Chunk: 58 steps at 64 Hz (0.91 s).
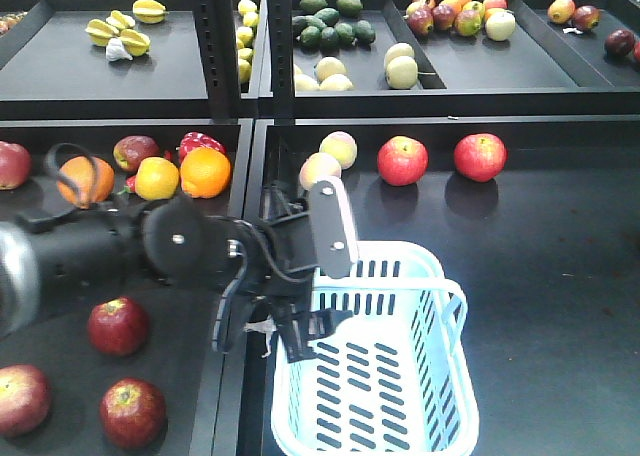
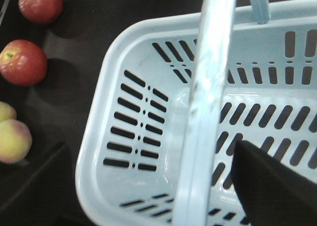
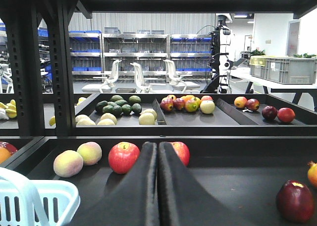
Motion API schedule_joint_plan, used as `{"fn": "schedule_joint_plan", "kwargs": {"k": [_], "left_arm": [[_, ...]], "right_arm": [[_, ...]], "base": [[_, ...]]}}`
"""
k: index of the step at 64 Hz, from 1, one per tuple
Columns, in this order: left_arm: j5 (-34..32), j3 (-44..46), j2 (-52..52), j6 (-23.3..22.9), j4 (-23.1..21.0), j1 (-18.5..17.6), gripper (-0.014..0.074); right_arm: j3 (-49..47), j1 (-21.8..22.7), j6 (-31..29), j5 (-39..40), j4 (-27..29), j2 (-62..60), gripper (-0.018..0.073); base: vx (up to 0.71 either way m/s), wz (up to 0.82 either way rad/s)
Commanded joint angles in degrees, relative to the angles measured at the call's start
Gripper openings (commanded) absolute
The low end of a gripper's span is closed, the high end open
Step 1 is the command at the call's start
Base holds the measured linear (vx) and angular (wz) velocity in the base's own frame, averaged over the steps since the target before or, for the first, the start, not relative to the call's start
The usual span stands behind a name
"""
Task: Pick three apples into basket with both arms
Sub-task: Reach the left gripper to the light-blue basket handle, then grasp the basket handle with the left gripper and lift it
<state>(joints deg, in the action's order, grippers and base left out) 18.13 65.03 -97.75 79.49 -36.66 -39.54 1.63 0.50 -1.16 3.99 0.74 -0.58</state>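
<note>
The pale blue basket (image 1: 400, 248) stands on the dark shelf right of centre, and the part I see is empty. My left gripper (image 1: 297, 341) hangs open over its left end. In the left wrist view the swing handle (image 2: 205, 107) crosses between the spread fingers (image 2: 270, 186), which hold nothing. Three dark red apples (image 1: 118, 326) (image 1: 22, 398) (image 1: 132, 412) lie at the lower left. Two brighter red apples (image 1: 402, 160) (image 1: 479, 156) lie behind the basket. My right gripper (image 3: 158, 146) is shut on nothing and points at those two apples (image 3: 124, 156) (image 3: 181, 151).
Two peaches (image 1: 330, 158) lie left of the bright apples. Oranges (image 1: 205, 171) and other fruit fill the left tray's back. A black upright post (image 1: 270, 46) divides the shelves, with more fruit trays above. A maroon apple (image 3: 295, 200) lies at the right wrist view's right edge.
</note>
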Motion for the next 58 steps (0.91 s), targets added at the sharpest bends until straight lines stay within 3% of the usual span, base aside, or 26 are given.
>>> {"fn": "schedule_joint_plan", "kwargs": {"k": [1, 26, 35, 49, 58], "left_arm": [[-2.7, 3.2, 0.8, 0.4, -1.4, -1.3, 0.0594], [-6.3, 4.2, -2.8, 3.1, -1.3, -2.3, 0.0484], [-7.1, 4.2, -2.8, 3.1, -1.3, -2.3, 0.0339], [-7.1, 4.2, -2.8, 3.1, -1.3, -2.3, -0.0001], [-7.1, 4.2, -2.7, 3.1, -1.4, -2.3, -0.0008]], "right_arm": [[0.8, 0.0, -0.2, 4.1, -0.4, -0.7, -0.0009], [0.8, 0.0, -0.2, 4.1, -0.4, -0.7, -0.0009], [0.8, 0.0, -0.2, 4.1, -0.4, -0.7, -0.0009], [0.8, 0.0, -0.2, 4.1, -0.4, -0.7, -0.0009], [0.8, 0.0, -0.2, 4.1, -0.4, -0.7, -0.0009]], "base": [[0.00, 0.00], [0.00, 0.00], [0.00, 0.00], [0.00, 0.00], [0.00, 0.00]]}}
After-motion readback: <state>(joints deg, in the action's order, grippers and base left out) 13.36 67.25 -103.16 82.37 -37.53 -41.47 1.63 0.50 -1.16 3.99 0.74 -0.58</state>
